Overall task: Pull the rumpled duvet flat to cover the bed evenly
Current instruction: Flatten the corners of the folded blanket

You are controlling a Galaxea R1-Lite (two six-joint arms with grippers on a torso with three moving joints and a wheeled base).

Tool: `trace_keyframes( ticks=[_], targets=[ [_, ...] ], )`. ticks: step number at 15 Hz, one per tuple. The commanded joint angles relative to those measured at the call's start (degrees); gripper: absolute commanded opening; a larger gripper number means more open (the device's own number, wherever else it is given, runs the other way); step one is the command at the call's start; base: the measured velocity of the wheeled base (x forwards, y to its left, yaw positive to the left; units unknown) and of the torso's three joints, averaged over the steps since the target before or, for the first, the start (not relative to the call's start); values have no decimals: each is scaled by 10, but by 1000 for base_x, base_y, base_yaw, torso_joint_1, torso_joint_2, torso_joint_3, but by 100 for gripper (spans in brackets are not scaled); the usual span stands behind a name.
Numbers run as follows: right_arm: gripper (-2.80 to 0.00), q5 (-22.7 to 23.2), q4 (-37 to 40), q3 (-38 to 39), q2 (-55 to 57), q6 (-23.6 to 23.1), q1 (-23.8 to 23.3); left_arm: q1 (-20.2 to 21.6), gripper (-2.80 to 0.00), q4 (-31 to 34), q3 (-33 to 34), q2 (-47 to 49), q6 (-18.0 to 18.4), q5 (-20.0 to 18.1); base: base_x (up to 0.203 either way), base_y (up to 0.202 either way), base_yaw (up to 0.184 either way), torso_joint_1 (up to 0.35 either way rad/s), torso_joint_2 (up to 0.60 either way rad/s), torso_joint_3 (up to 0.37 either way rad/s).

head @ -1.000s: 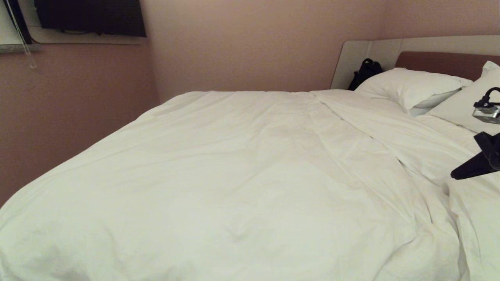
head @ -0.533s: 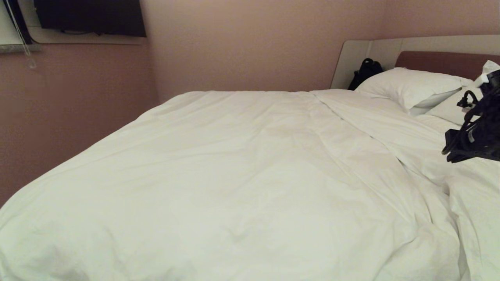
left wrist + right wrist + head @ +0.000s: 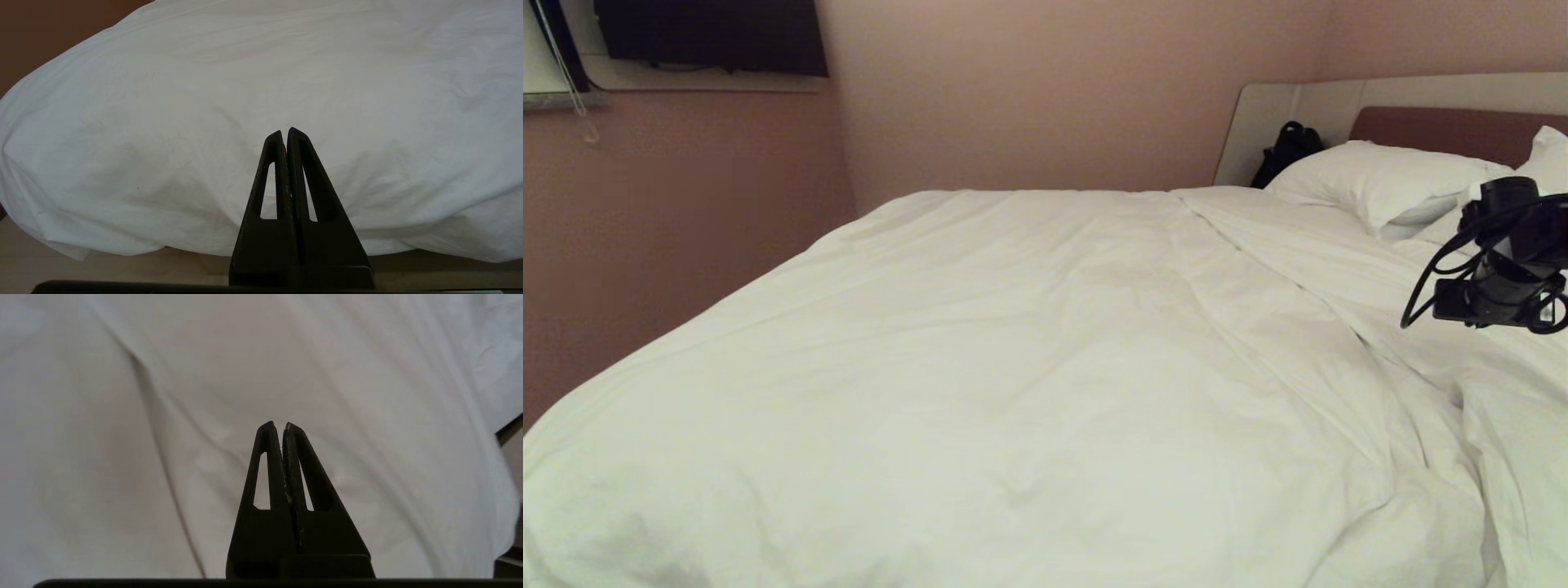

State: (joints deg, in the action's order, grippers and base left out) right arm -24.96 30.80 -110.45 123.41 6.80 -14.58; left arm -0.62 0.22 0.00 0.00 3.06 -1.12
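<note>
The right pincer, a pair of black tapered fingers with slotted sides, is clenched with its tips pressed together and nothing between them. Beneath and ahead of its tips lies the thick, puffy white duvet, soft and creased, with one long fold running away from the fingertips; the tips are clear of the cloth. In the head view the right arm, black with looped cables, hangs at the right edge above the duvet, and two white rectangular pillows lie just beyond it against the pale grey headboard with a brown padded panel of the wide bed. A small black bag stands against the headboard, farther from the arm than the pillows are.

The left pincer, of the same black make, is also clenched empty. Ahead of its tips the duvet bulges over the bed's edge, its hem hanging just above a pale wooden floor that shows below the fingers.

The duvet spreads over nearly the whole bed, still rumpled at the side nearest the right arm.
</note>
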Motion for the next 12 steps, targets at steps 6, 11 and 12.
trace_keyframes(
  ticks=[6,11,12],
  targets=[
    [-280,56,53,30,-47,0,2,0,-280,0,0,0,0,0,0,0,0,0,0,0],
    [-280,191,111,145,-134,-5,2,0,-280,0,0,0,0,0,0,0,0,0,0,0],
    [-280,199,109,171,-142,-6,3,0,-280,0,0,0,0,0,0,0,0,0,0,0]
  ],
)
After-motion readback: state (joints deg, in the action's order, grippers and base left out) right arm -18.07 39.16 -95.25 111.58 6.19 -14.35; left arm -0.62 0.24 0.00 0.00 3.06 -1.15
